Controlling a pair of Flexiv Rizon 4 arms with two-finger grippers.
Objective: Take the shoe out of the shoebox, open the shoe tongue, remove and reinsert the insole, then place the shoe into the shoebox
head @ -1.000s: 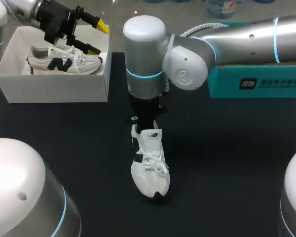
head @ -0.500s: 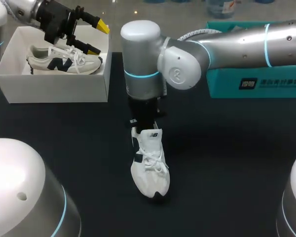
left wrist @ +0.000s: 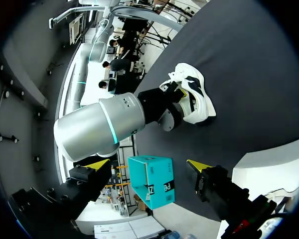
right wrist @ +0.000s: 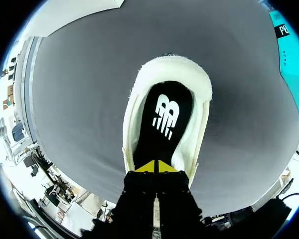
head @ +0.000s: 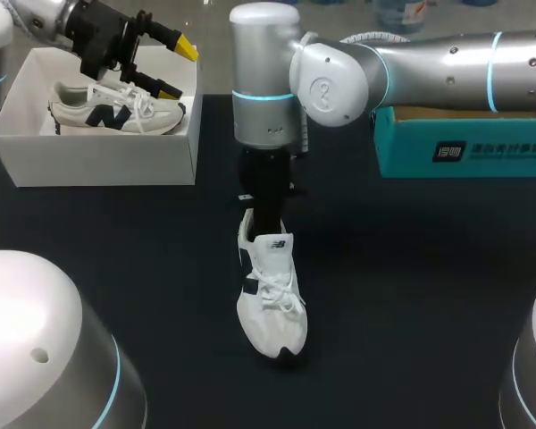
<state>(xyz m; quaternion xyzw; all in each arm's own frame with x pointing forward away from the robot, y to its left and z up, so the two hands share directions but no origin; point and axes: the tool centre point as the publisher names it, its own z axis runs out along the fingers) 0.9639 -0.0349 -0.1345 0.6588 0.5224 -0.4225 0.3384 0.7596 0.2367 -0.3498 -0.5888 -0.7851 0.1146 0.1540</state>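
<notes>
Shoe (right wrist: 175,64) directly under right pincer (right wrist: 156,167), tips together over insole (right wrist: 162,130).

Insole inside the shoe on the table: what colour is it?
The insole is black with a white logo; right wrist view.

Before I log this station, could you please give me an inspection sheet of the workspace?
Surface: dark table.
Job's things: one shoe on the table, black insole inside; second shoe in the white shoebox.
Clutter: teal box at the far right.
Grippers: left gripper open above the shoebox; right gripper shut on the insole.
Cables: corrugated hose on the right arm.
Surroundings: people at desks beyond the table.
</notes>
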